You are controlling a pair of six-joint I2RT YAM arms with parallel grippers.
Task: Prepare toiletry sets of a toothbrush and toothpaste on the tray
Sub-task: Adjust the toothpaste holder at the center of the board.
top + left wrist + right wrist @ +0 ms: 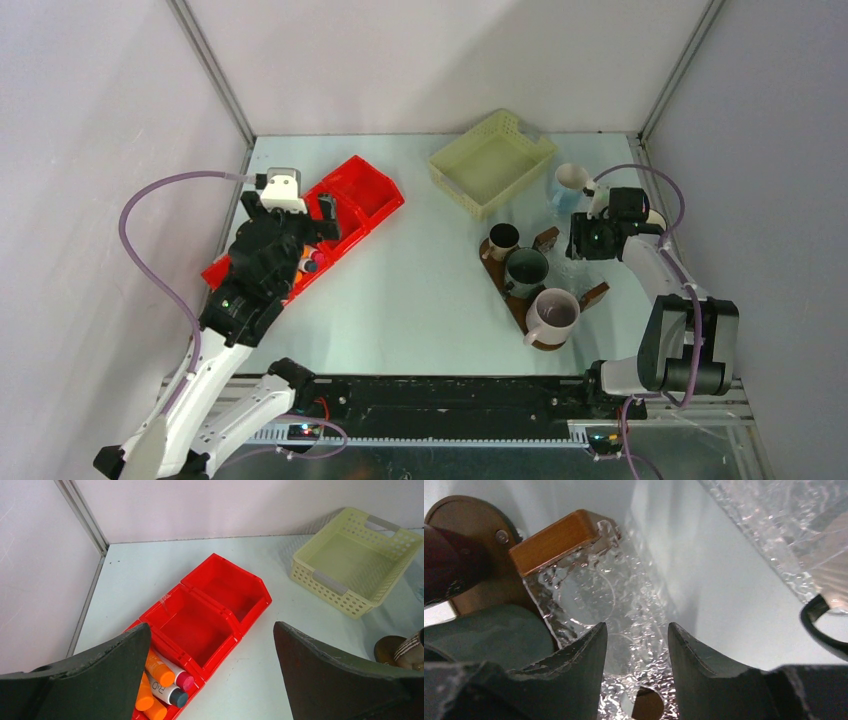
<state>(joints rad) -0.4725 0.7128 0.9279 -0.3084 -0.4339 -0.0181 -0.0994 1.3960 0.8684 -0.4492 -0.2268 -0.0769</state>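
Top external: tray (516, 303) holds three mugs (527, 268).
Left wrist: left gripper (211, 626), fully spread and empty; toothpaste tubes (162, 680) lie in the red bin (225, 575). Centre over one tube before descending.
Right wrist: right gripper (636, 627), half-closed astride a clear textured item (589, 590); grip undeterminable.

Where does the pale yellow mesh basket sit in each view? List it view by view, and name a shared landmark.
Top external: the yellow basket is in the upper part, right of the middle.
Left wrist: the yellow basket is in the upper right corner, empty.
Right wrist: not in it.
Shared landmark: the red bin, left of the yellow basket in both views that show it.
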